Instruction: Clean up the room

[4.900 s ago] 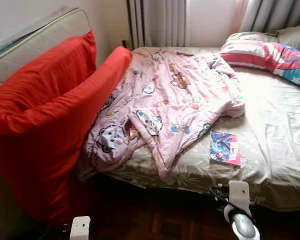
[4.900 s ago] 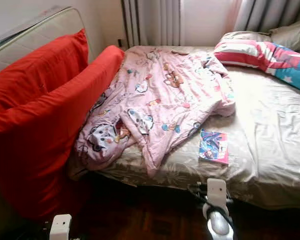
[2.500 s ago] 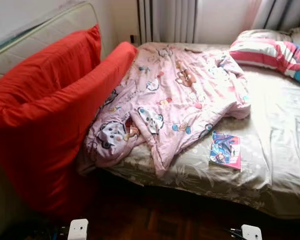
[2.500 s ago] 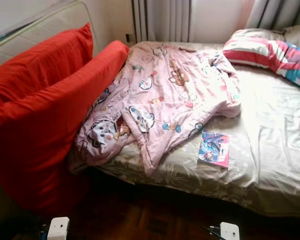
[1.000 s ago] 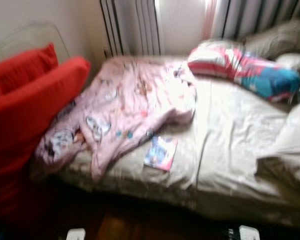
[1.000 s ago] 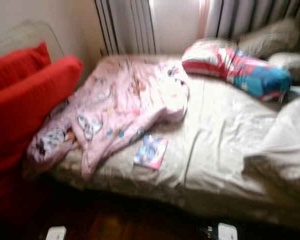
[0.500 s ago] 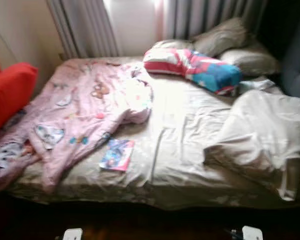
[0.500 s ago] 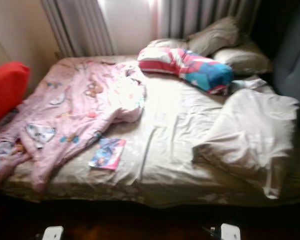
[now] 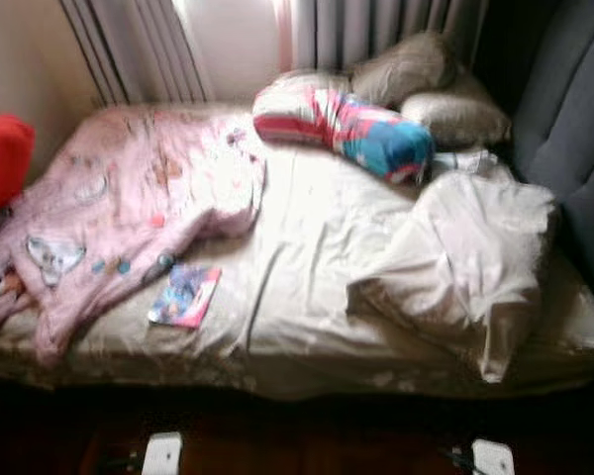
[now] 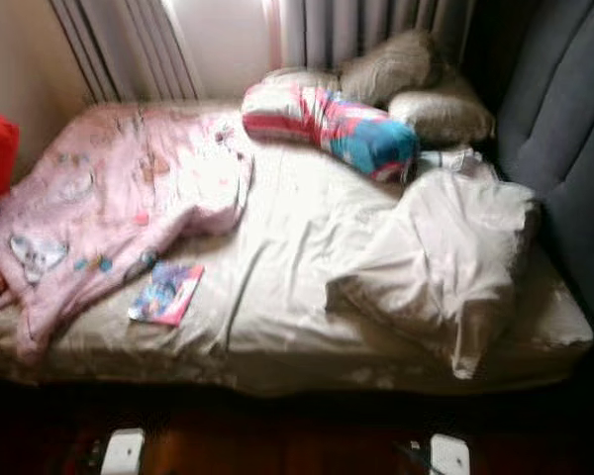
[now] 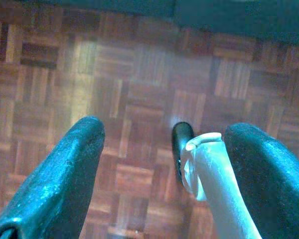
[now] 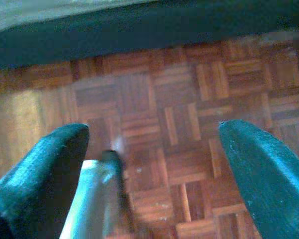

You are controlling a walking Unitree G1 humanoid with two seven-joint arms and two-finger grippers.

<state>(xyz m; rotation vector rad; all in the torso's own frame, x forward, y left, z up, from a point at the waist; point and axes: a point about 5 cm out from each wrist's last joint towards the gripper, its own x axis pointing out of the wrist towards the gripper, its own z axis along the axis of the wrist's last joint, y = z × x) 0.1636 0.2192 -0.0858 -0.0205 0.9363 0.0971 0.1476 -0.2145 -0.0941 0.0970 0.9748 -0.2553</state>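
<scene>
The book (image 9: 184, 296), at lower left of the bed (image 9: 307, 257), is positioned nearer the left end effector (image 11: 164, 164); both end effectors are spread wide and empty, the right end effector (image 12: 154, 164) included.

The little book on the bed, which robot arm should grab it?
Probably left. The book lies near the bed's front edge on the robot's left side, beside the pink blanket. Both grippers hang open over the floor.
</scene>
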